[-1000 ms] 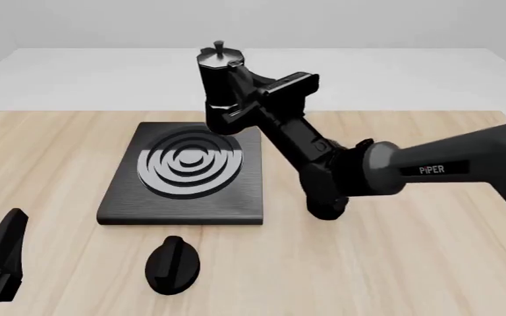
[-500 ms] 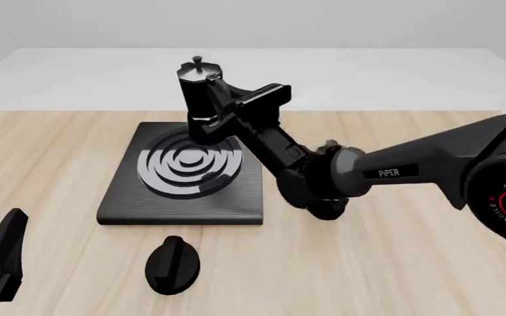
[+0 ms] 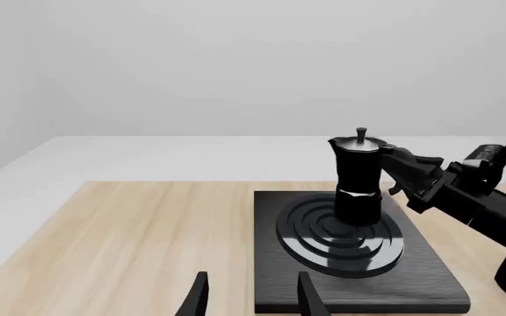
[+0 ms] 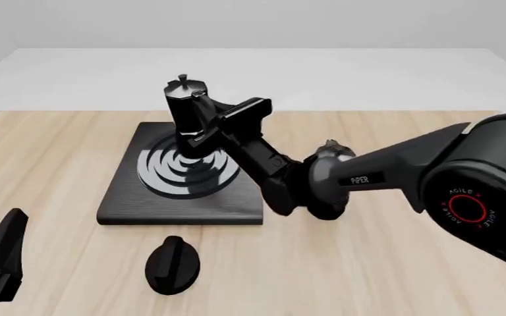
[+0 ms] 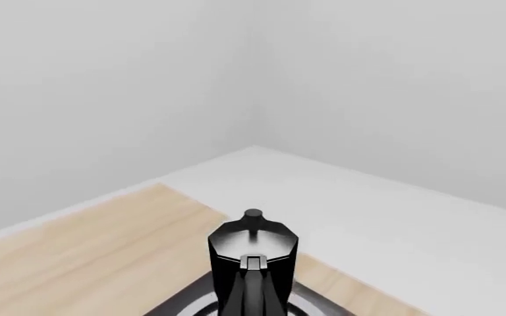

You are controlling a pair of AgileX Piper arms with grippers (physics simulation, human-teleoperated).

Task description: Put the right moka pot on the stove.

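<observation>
1. The right moka pot (image 4: 186, 110) stands upright over the stove's burner rings, its black faceted body toward the far part of the rings; whether its base touches them or hangs just above cannot be told
2. In the left wrist view the same pot (image 3: 358, 172) shows its lid and knob, with its handle turned toward the right arm
3. The stove (image 4: 121, 197), a flat black square slab, lies on the wooden table (image 4: 394, 263) at left of centre
4. The right gripper (image 4: 207, 131) reaches in from the right and is clamped on the pot's handle side; in the right wrist view the pot (image 5: 253, 253) sits directly ahead of the camera
5. The left gripper (image 3: 248, 299) rests low at the table's near left, its two fingers parted with an empty gap between them
6. A separate black round knob (image 4: 173, 263) lies on the table just in front of the stove's near edge, apart from it
</observation>
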